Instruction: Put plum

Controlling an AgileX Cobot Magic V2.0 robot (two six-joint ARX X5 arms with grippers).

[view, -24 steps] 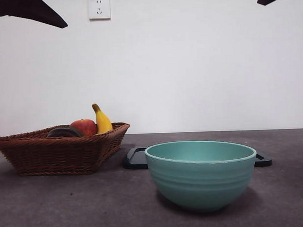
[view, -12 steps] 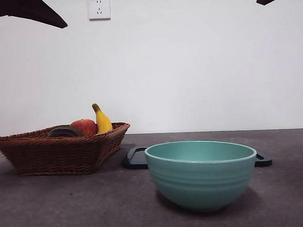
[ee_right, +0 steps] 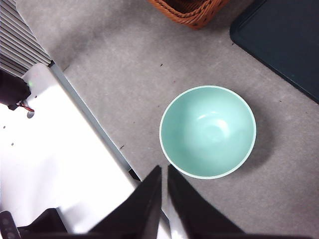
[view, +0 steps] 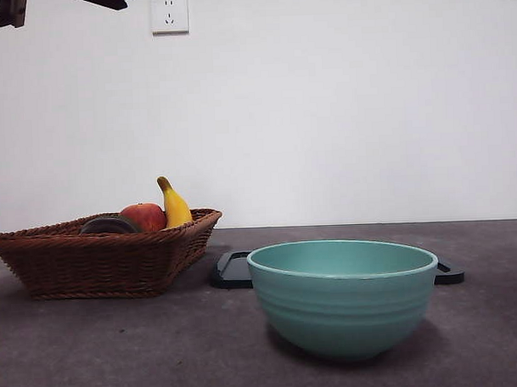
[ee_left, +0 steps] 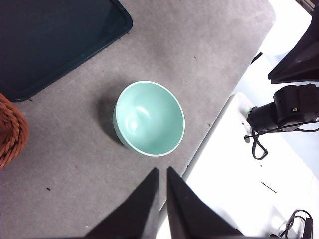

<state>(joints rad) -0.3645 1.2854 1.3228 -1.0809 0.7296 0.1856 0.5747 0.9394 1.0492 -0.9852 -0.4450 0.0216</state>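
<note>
plum [view: 109, 225] untouched in basket [view: 99, 258] | bowl [view: 343, 297] empty | left gripper [ee_left: 161, 175] and right gripper [ee_right: 164, 173] pressed together, high above table | all left

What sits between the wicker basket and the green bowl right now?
In the front view, only one end of the dark tray shows between the basket and the bowl, set further back than both; otherwise there is bare grey table.

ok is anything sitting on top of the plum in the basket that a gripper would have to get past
Nothing visible does. The dark maroon plum lies uncovered in the brown wicker basket; a red apple and a yellow banana sit beside it, not over it. Both grippers hang shut, high above the table.
</note>
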